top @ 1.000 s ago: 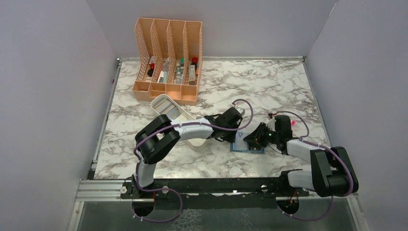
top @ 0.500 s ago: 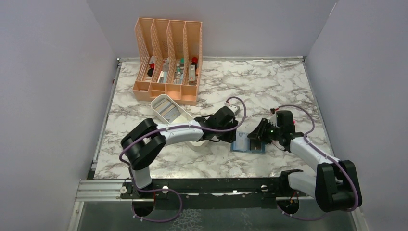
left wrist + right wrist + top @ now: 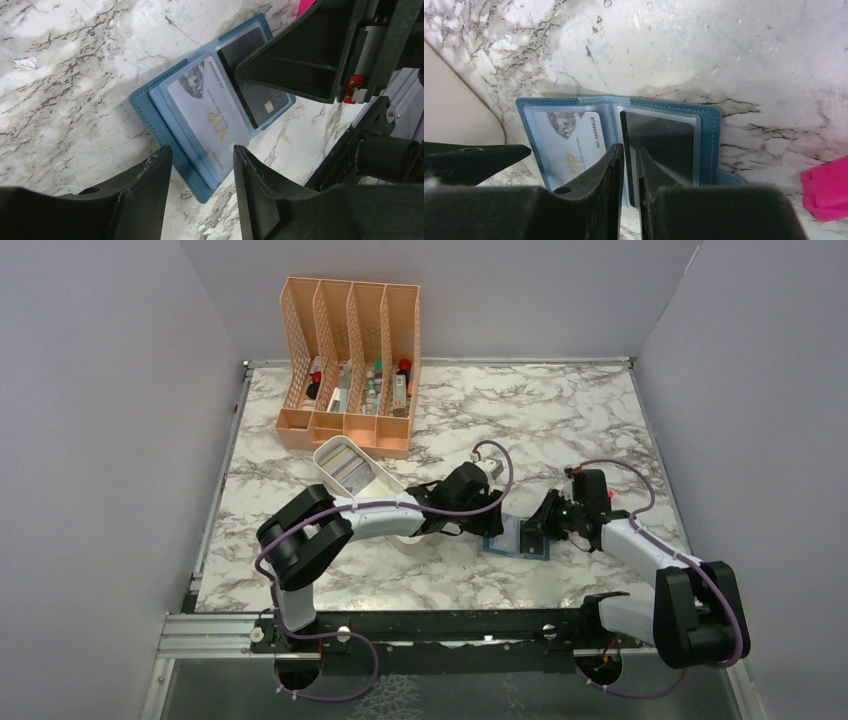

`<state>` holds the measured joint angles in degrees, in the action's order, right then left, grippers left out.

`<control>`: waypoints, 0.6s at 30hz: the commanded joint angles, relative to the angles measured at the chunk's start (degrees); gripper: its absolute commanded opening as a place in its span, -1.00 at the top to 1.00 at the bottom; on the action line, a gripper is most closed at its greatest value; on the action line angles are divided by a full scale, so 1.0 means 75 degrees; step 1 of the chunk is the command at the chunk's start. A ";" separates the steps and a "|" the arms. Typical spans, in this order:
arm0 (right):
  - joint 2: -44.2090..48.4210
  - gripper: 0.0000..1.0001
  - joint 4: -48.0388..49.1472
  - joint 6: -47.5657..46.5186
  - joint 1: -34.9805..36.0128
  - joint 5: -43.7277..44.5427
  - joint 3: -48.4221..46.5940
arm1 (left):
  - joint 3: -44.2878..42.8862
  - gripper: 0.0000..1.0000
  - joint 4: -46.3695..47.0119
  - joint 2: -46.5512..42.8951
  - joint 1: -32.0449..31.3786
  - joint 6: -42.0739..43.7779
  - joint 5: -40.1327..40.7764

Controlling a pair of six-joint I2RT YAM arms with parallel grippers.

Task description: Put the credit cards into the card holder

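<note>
On the marble table between the arms: card holder lies open, white VIP card in one sleeve, dark card in the other. Left gripper jaws spread, empty, at the holder's edge. Right gripper jaws nearly together over the dark card's edge; can't tell if they pinch it. Risks, my read: nothing pins the holder, so a push on the dark card could slide it. If right is pinching, a retract drags the card out. Grippers sit close, so a clash is possible.
</note>
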<state>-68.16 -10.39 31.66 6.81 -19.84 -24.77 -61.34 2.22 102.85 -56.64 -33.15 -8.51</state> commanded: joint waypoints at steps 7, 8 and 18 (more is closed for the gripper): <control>0.0466 0.66 -0.0031 0.0046 0.0006 0.0101 0.0063 | 0.0018 -0.03 0.0428 0.0210 0.0017 0.0032 0.0010; 0.0567 0.66 0.0040 0.0039 0.0006 -0.0065 0.0078 | 0.0013 -0.02 0.0454 0.0209 0.0008 0.0014 -0.0015; 0.0204 0.66 0.0314 -0.0005 0.0012 -0.0612 -0.0036 | -0.0002 -0.01 0.0708 0.0363 0.0017 -0.0100 -0.0249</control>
<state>-64.27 -9.89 32.05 6.81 -23.05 -24.67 -61.34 4.93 104.22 -56.64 -33.45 -8.69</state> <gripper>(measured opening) 0.176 0.497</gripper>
